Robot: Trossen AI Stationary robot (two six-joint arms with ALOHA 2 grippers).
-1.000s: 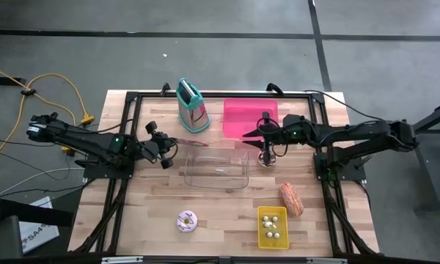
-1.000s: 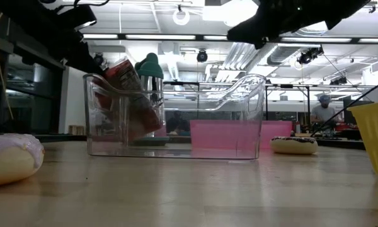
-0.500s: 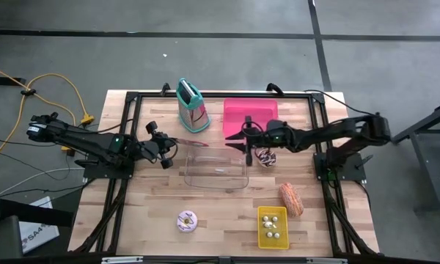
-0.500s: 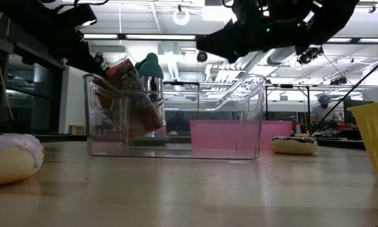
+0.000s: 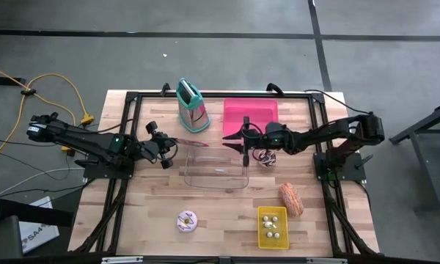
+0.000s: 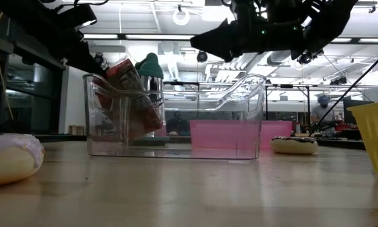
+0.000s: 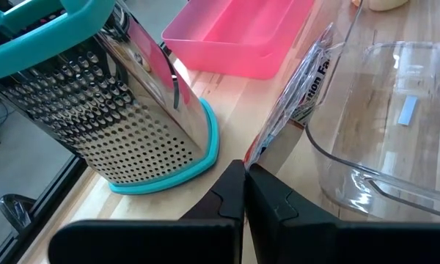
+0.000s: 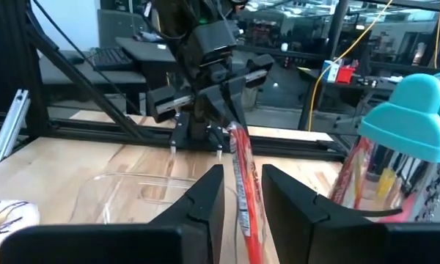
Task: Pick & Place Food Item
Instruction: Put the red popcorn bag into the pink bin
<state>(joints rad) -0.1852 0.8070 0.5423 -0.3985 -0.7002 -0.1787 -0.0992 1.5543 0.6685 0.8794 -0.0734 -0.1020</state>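
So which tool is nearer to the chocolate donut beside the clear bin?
The right tool: it hangs just left of the chocolate donut, over the clear bin's right edge. The left tool sits just off the bin's left end.

You see an evenly lit desk (image 5: 227,198) from above; low down, ceiling lights (image 6: 181,17) glare, silhouetting both arms

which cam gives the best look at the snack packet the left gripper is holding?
The left wrist view: the packet is a narrow slanted strip near the middle, some of its print showing, pinched at its corner by the left gripper beside the clear bin. The low view shows it through the bin wall, the right wrist view edge-on, the high view as a thin sliver.
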